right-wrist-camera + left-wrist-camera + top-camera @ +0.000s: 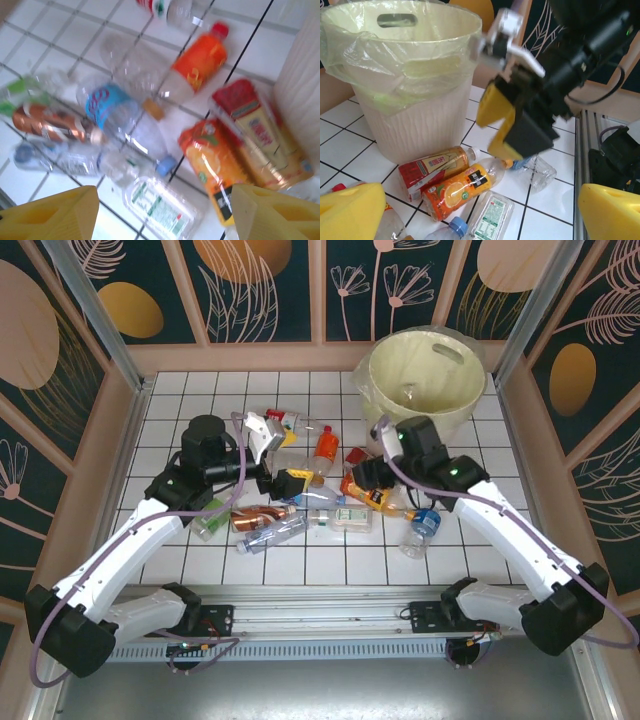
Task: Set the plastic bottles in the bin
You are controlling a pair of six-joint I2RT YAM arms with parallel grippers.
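Note:
Several plastic bottles [310, 505] lie in a heap on the white tiled table, in front of the pale-yellow lined bin [425, 380]. My left gripper [480, 220] is open high over the heap, facing the bin [410, 75]. Before it lie a red-label bottle [432, 167], an orange bottle [460, 192] and a clear green-label bottle [490, 217]. My right gripper [162, 215] is open above the clear green-label bottle [160, 207], with the orange bottle [215, 165] by its right finger. Nothing is gripped. From the left wrist, the right gripper [507, 125] hangs just over the orange bottle's neck.
The two grippers [288, 480] [362, 480] are close together over the heap. A crushed clear bottle [420, 530] lies nearer the front right. Wooden walls [120, 430] fence the table on both sides and the bin stands in the far right corner.

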